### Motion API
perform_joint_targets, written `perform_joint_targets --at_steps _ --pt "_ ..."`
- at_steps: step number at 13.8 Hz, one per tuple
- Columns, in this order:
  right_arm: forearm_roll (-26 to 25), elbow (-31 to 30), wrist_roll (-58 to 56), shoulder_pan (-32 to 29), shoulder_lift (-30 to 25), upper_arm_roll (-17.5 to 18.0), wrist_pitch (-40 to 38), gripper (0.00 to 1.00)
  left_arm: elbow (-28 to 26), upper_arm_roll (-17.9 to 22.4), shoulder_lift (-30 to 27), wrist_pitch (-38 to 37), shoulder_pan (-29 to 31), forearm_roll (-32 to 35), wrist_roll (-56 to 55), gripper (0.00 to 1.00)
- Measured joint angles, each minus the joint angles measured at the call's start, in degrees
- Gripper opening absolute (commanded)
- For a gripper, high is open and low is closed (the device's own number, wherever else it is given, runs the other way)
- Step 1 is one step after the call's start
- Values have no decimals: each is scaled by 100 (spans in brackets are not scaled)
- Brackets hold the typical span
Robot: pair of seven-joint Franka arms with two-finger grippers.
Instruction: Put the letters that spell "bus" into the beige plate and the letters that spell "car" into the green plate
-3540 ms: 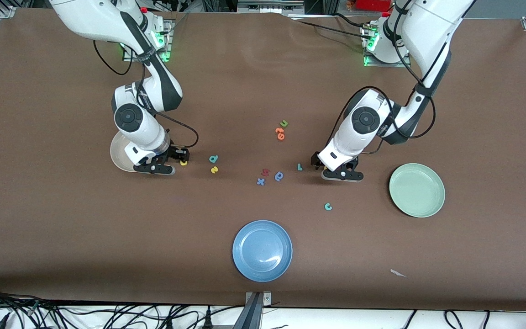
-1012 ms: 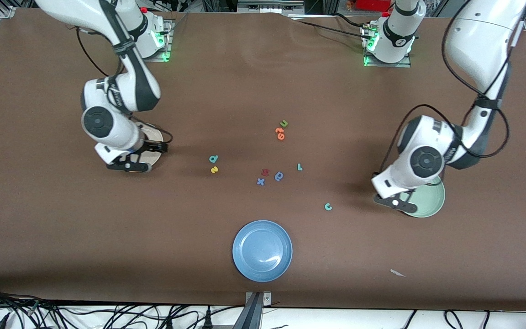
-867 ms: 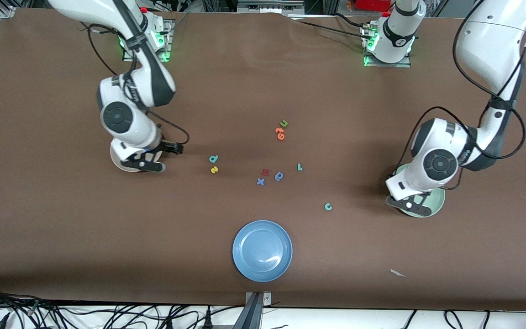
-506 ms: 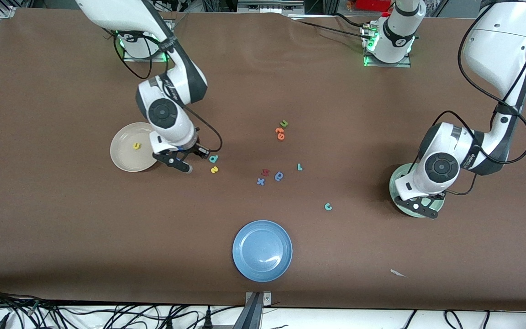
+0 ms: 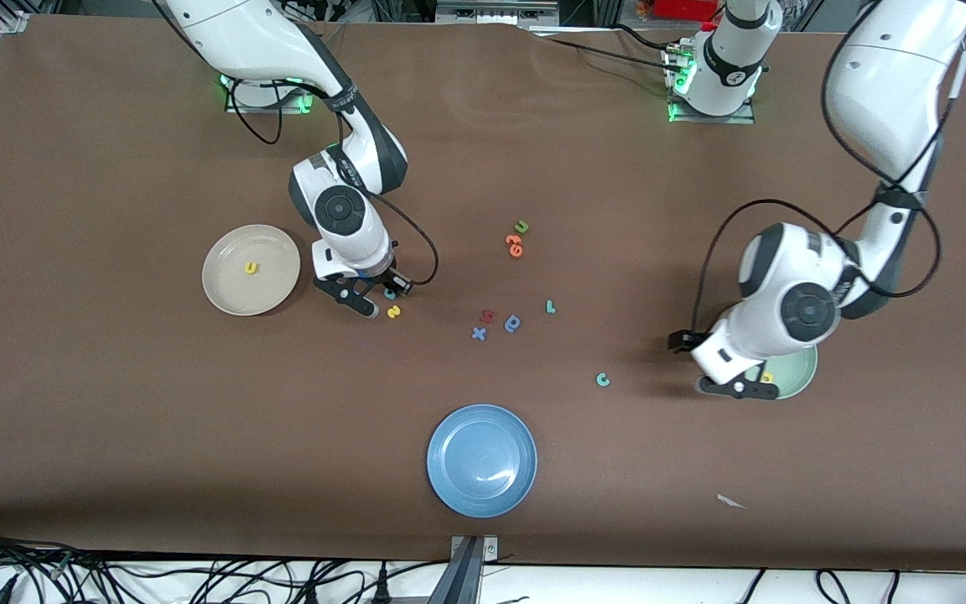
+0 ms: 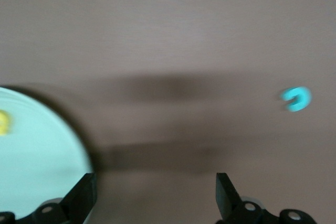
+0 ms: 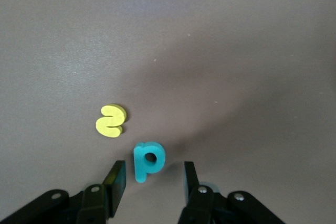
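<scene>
So far one yellow "u" (image 5: 251, 268) lies in the beige plate (image 5: 227, 294), a yellow "a" (image 5: 768, 377) in the green plate (image 5: 797, 379); my right jaws straddle the "b" (image 7: 148, 160) part-open, left jaws wide, with "s" (image 5: 394, 312), "c" (image 5: 603, 380), "r" (image 5: 550, 307) waiting on the tabletop.

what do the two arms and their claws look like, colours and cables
Both arms have glossy white shells with dark grey joint bands and a round dark grey cap near the wrist. A thin black cable loops loosely beside each forearm. The right claw and the left claw are black, each with two flat black fingers with small silver screws at their base. Green lights glow at both bases.
</scene>
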Motion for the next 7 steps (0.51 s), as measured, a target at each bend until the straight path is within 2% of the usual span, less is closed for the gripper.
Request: perform_joint_targets --at_steps 1,3,4,5,7 --pt "0 1 0 4 45 0 92 48 154 4 142 5 -254 0 -532 100" --pt "0 4 1 5 138 -2 269 19 565 14 495 11 -685 0 -1536 100" --pt "0 10 1 5 156 -3 293 10 763 22 666 11 -813 0 -1950 100" --pt "0 18 1 5 147 -5 288 5 928 27 817 11 -880 0 -2274 100" --pt "0 39 -2 4 145 -17 284 5 1201 44 1070 12 -925 0 -2760 100"
